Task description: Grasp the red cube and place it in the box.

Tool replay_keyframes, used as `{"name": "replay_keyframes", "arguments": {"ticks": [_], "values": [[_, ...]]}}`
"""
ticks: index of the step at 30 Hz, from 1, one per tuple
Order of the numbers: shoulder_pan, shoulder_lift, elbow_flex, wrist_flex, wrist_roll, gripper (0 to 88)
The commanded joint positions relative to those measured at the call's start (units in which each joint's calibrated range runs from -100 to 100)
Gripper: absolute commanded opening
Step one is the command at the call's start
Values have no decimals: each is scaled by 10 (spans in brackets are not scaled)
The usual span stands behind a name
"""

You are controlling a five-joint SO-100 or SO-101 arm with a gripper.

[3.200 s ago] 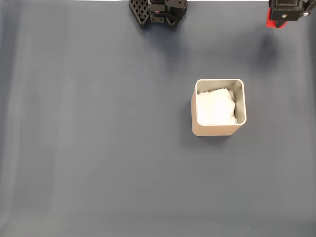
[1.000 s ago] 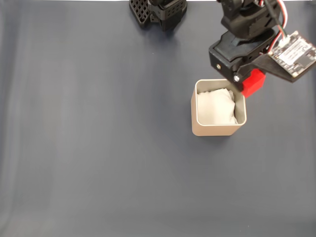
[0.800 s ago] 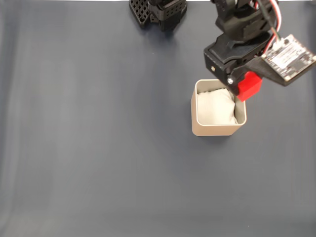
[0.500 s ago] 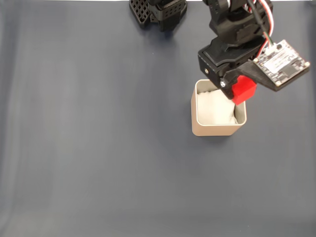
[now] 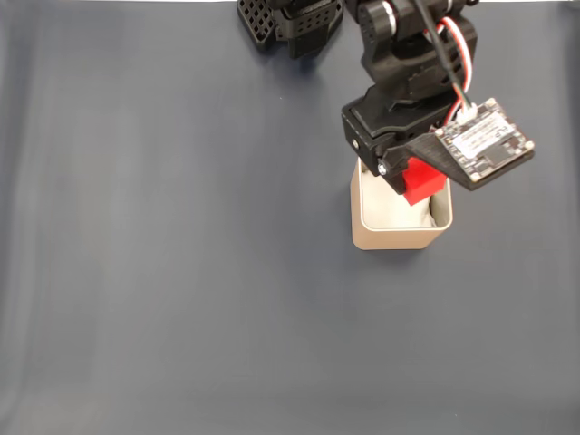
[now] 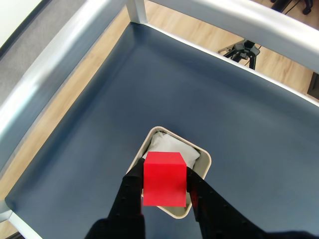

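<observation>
Cube (image 6: pixel 164 178) sits clamped in the gripper (image 6: pixel 165 195), hanging over the box (image 6: pixel 205 164) toward its 1 o'clock corner in the fixed view. Letting go now could clip the rim, tumbling it onto the worktop (image 5: pixel 181 272).

The fixed view looks straight down from high; the wrist view looks down closer, both sharing the box (image 5: pixel 399 236) (image 6: pixel 203 155).

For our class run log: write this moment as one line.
phase: carry | gripper: shut on red cube | cube: above box, not released | padding: bare
</observation>
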Motion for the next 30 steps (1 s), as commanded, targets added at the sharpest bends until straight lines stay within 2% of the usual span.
{"name": "replay_keyframes", "arguments": {"ticks": [1, 30], "values": [[7, -33, 3, -12, 5, 4], [21, -55, 44, -23, 13, 4]]}}
